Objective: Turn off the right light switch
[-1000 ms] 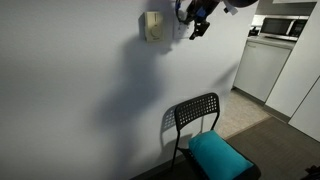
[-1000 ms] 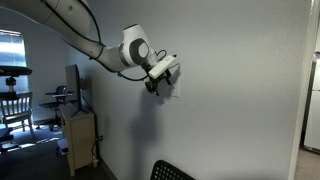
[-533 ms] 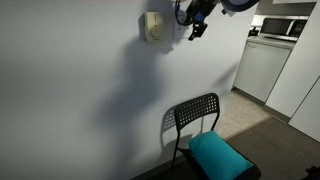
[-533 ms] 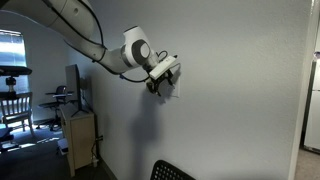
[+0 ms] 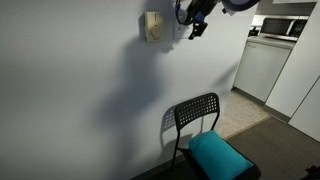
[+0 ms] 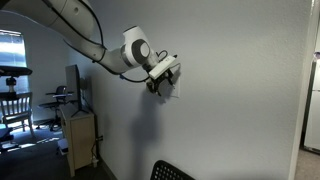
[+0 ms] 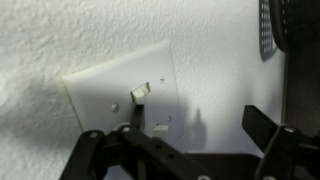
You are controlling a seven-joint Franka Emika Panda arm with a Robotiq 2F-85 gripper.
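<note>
The white square switch plate (image 7: 105,85) fills the left of the wrist view, with one small toggle (image 7: 140,91) near its middle and a second toggle (image 7: 160,129) lower down. My gripper (image 7: 200,125) is open, close to the wall. Its left finger sits on the plate just below the upper toggle, and its right finger is off the plate over bare wall. In both exterior views the gripper (image 5: 197,25) (image 6: 160,85) is pressed up to the wall and hides most of the plate.
A beige box with a round dial (image 5: 152,27) hangs on the wall beside the gripper. A black chair (image 5: 196,113) with a teal cushion (image 5: 220,155) stands below. A cabinet (image 6: 80,135) stands against the wall further along.
</note>
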